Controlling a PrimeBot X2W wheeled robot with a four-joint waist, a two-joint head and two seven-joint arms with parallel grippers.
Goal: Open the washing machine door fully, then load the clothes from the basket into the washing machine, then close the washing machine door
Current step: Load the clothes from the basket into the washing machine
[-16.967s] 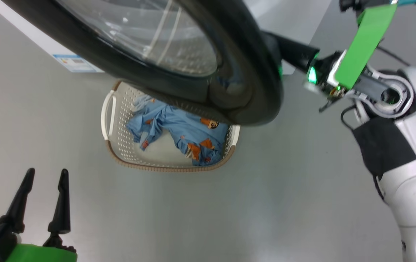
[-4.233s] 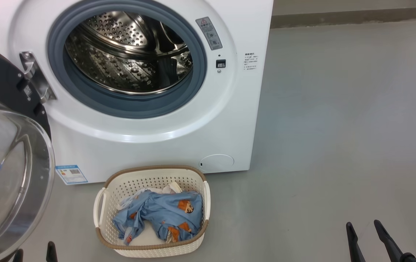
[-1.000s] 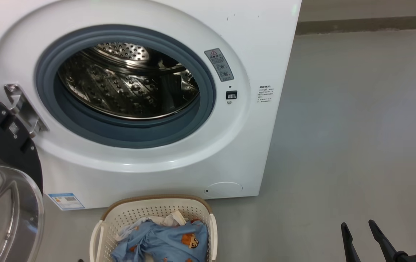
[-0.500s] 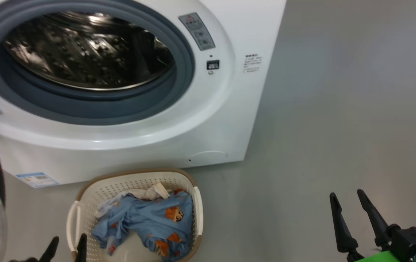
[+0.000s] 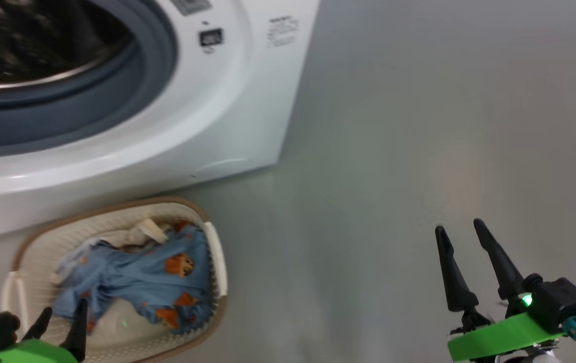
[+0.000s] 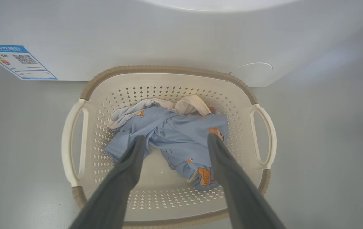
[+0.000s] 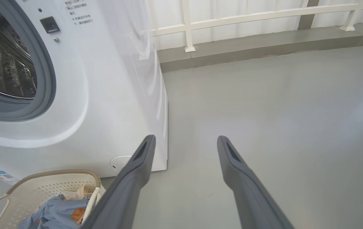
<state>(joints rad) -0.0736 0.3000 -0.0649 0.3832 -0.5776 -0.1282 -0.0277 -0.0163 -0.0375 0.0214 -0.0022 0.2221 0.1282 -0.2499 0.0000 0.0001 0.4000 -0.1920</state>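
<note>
Now | left claw (image 6: 175,138) wide over the clothes (image 6: 168,124) in the basket (image 6: 168,69), near-left by the washing machine (image 5: 217,101) | right claw (image 5: 458,226) wide, at right | risk: shallow pinch catches one layer, garment drops onto floor (image 5: 394,126)

Wide-spread left gripper (image 6: 175,138) over basket (image 6: 168,69), fingertips above light-blue cartoon-print clothes (image 6: 168,124); contact unclear. Cream piece toward machine-side rim. Basket on grey floor (image 6: 327,143), near washing machine (image 6: 137,31) base; blue label sticker (image 6: 16,61) at left.
</note>
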